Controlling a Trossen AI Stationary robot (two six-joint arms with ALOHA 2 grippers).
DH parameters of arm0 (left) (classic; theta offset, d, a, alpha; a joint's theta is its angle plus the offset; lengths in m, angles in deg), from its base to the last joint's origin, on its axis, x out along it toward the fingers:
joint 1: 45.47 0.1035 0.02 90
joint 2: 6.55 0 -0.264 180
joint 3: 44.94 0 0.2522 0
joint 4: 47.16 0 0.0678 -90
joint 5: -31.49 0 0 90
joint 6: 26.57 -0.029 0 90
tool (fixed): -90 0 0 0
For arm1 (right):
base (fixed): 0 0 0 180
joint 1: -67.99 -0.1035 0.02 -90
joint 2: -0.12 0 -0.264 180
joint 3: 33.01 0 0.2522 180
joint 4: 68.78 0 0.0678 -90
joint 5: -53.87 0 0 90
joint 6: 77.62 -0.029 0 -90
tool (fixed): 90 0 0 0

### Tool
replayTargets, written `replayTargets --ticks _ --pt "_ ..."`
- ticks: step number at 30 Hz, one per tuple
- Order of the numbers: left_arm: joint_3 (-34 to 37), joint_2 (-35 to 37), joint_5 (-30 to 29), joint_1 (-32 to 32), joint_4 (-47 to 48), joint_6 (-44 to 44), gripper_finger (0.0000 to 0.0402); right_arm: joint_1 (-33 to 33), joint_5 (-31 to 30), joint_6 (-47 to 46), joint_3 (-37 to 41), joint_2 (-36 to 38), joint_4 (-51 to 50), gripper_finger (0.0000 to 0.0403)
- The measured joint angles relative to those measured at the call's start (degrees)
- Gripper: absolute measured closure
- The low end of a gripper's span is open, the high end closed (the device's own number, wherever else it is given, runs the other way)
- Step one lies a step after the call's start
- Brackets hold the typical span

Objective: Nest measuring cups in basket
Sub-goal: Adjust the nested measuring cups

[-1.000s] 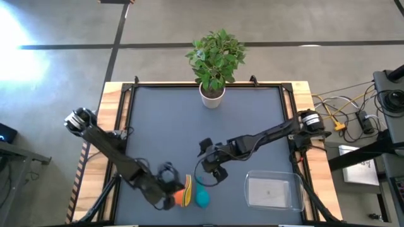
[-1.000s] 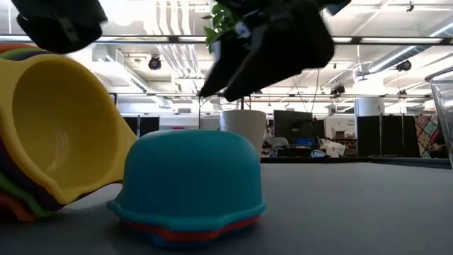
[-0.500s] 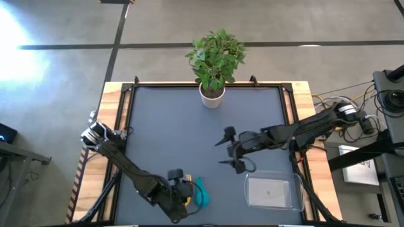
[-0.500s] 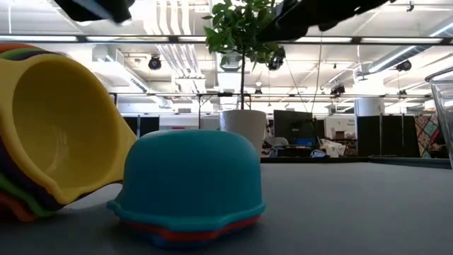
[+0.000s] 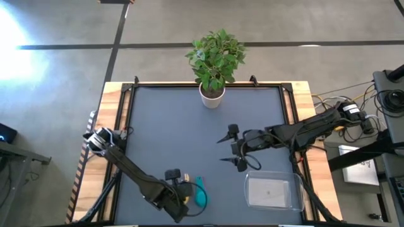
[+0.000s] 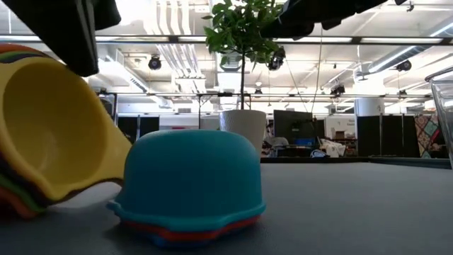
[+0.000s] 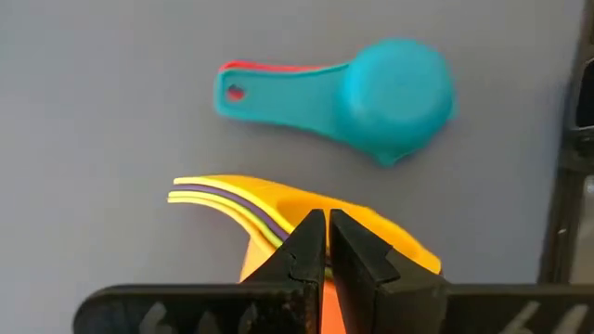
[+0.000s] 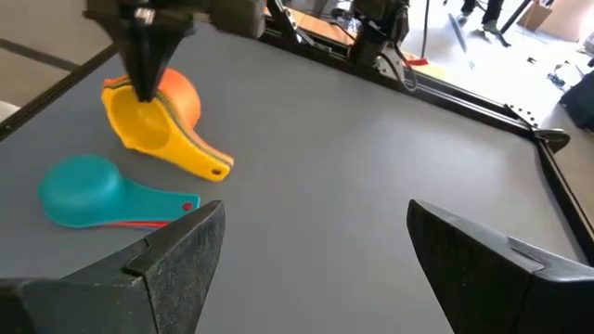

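Low view puts the teal cup [image 6: 187,180] nearest, mouth-down at lower centre on the grey surface [image 6: 354,212], with a red cup's rim showing under it. Just beside it at the left edge lies the yellow-faced stack [image 6: 49,152], tipped on its side. Seen from above, the left hand [image 5: 178,199] sits over that stack at the bottom centre of the frame, its fingers [image 7: 311,243] together on the stack's upper rim. Further right, the clear basket [image 5: 295,195] rests at the lower right, holding no cups. Above it the right hand [image 5: 235,146] hovers with fingers apart, gripping nothing. The white plant pot [image 5: 213,96] stands at the far edge. Pinched by one thin edge, the stack may separate or slip when lifted.
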Motion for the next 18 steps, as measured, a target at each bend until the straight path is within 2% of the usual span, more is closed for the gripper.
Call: replayTargets --ticks 8,15,18 --pt "7.1 5.5 -3.9 -3.1 1.9 8.2 0.0401 0.0 0.0 0.0 0.0 0.0 -0.1 0.0076" --pt "17.8 11.3 -9.4 -10.1 -5.3 21.0 0.0401 0.6 0.0 0.4 0.0 0.0 0.5 0.0076" --pt "20.0 12.8 -11.5 -11.6 -6.1 24.3 0.0401 1.3 0.1 0.4 0.0 -0.1 1.8 0.0076"
